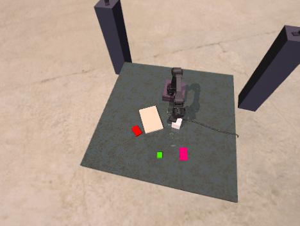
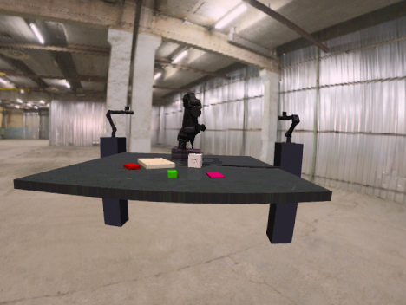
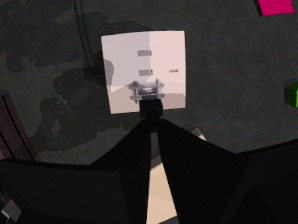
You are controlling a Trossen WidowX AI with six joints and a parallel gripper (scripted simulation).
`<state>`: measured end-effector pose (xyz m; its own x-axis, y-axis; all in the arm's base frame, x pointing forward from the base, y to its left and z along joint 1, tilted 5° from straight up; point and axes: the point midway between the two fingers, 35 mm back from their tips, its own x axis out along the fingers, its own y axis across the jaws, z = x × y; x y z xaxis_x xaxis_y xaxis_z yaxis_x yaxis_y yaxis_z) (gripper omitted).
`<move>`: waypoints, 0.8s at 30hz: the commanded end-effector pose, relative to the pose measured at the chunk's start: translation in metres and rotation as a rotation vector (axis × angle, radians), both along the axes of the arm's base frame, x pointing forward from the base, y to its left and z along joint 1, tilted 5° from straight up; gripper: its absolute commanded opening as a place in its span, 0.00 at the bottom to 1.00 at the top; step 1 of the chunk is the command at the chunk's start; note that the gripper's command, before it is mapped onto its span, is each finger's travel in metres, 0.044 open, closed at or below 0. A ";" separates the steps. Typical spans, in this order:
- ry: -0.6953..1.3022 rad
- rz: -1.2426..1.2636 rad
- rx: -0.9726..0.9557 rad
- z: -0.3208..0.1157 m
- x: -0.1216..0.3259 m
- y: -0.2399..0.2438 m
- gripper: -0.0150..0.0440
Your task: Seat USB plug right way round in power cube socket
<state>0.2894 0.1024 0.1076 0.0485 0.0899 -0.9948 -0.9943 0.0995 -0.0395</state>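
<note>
The USB plug is held just above the white power cube, out of the socket, near the edge of the top face that faces the cream slab; which way round it is cannot be told at this size. The gripper is straight above it, its 2 fingers drawn narrow and clamped on the plug's dark body. In the wrist view the fingers run as 2 dark wedges that meet at the plug.

The cube stands on the dark table, just in front of the arm's purple base. A thin dark cable trails from the cube across the table toward the right edge in the top view, and its end reaches that edge.

Just beside the cube, on its left in the top view, lies a flat cream slab, and a small red block lies near the slab's front left corner. Nearer the front edge of the table are a small green cube and a flat pink block, close to each other but apart.

2 dark pillars stand by the back corners of the table, each carrying a small camera arm.
</note>
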 end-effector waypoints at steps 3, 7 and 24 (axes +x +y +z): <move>0.006 -0.055 0.002 0.000 0.000 0.000 0.25; 0.016 -0.167 0.008 -0.001 0.000 0.000 0.25; 0.056 -0.610 0.029 -0.001 0.000 0.000 0.25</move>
